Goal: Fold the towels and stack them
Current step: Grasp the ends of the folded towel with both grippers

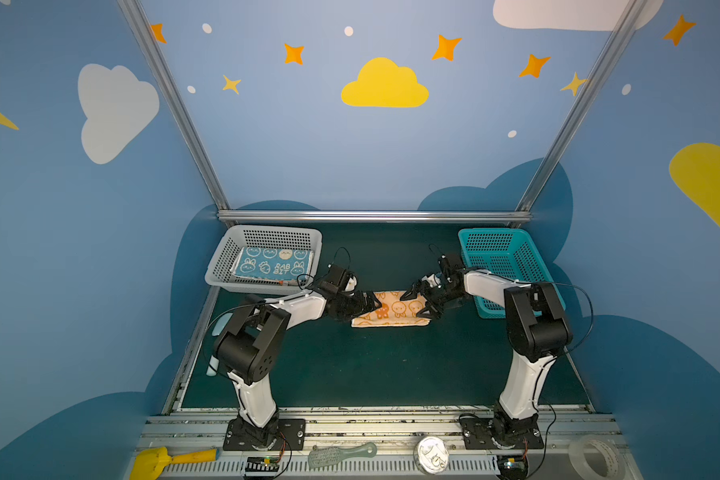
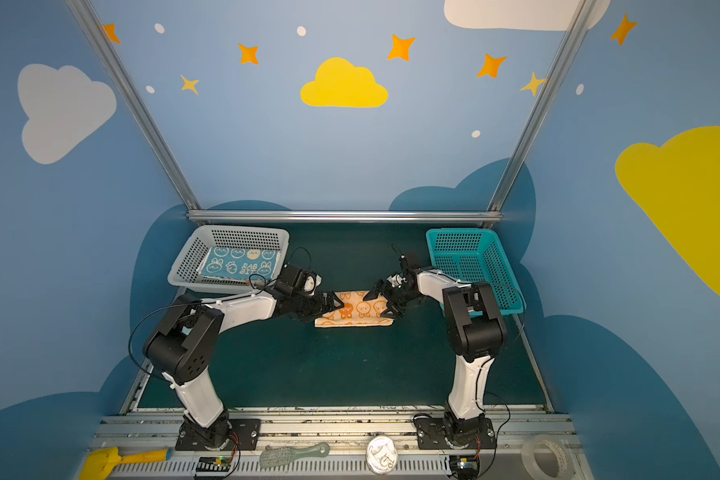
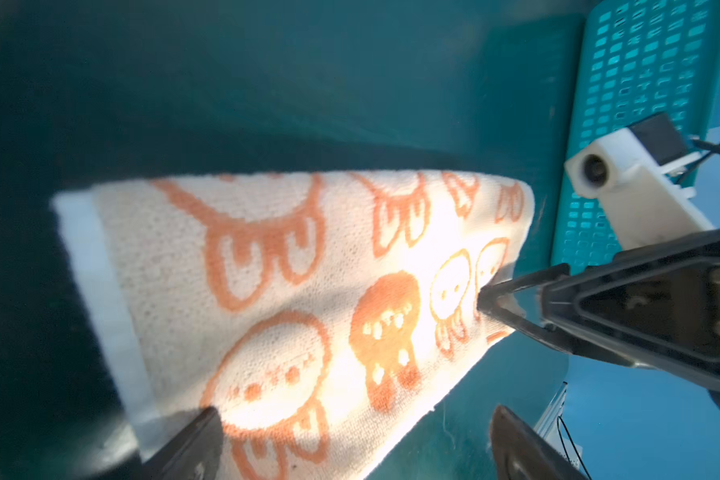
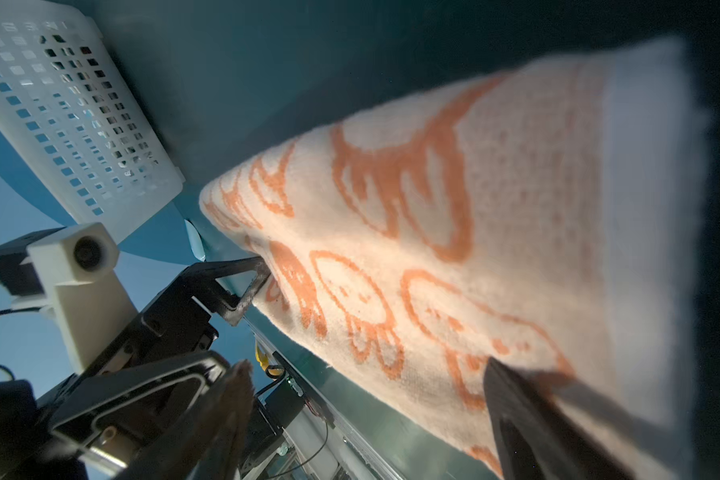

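The left arm and right arm have smooth white shells between blocky black joints, each on a black base plate with silver screws. Thin black cables loop loosely off them. Each wrist carries a white camera housing with a round lens, and the left gripper and right gripper are black with triangular open-frame fingers.

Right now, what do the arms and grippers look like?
The left arm and right arm share white link shells, black joint housings and thin black looping cables. The left gripper and right gripper are black with tapered triangular fingers; each carries a white camera.
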`<state>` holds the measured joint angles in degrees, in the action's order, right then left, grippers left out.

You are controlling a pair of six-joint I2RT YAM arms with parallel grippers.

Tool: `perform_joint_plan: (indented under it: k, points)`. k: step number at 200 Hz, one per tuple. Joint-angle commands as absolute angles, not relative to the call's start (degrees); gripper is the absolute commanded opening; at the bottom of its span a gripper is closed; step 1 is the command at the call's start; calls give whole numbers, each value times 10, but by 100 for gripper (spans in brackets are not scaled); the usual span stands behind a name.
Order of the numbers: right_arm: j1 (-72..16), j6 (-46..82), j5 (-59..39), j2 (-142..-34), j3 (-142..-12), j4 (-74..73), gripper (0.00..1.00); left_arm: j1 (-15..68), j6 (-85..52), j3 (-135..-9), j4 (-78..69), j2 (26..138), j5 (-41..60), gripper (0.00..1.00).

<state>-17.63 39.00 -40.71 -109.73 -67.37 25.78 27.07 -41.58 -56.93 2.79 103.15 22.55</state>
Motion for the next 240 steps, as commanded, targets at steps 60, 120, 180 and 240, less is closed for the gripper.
perform_joint_plan:
  k: [60,120,180,240]
  points:
    - [-180,338,-402,-1012,-650,289,87,275,-386,-550,74,999,202,100]
    - [-181,336,-395,-998,-624,288,87,312,-395,-585,74,994,202,100]
    - [-180,337,-394,-1012,-567,250,87,325,-402,-526,54,997,194,100]
    - [-176,329,-392,-1024,-559,247,87,322,-397,-497,47,1014,185,100]
